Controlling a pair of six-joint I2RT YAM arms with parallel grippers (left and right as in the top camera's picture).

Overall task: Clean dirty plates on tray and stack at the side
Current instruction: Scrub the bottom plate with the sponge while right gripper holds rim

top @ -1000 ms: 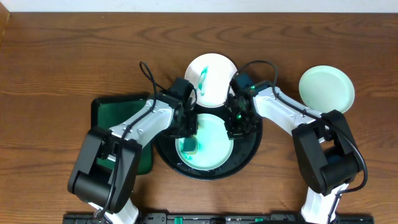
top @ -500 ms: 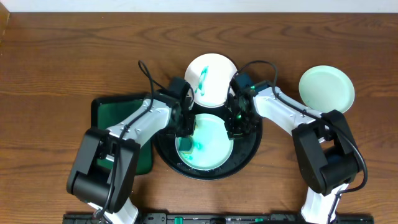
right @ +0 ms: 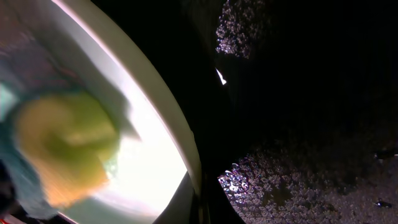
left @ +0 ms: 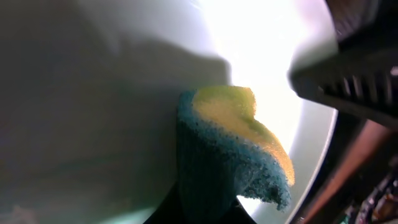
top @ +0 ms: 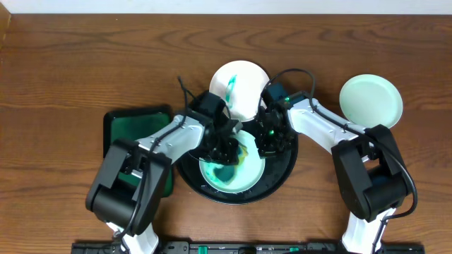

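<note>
One small round white plate (top: 248,173) is set in the large round black tray (top: 284,176), a second plate (top: 244,86) at its far rim; a third plate (top: 371,101) is laid well right, a green rectangular tray (top: 131,123) just left.

Left gripper (top: 226,149), sponge (left: 230,155), right gripper (top: 268,140) crowd the tray (top: 285,171).

No legible txt or labels.

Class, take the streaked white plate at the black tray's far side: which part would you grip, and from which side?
I'd pinch the rim at its far edge, coming from the far side. The streaked plate is a shallow disc lying face up, so only the rim offers purchase, and the left gripper with its sponge and the right gripper crowd its near edge.
</note>
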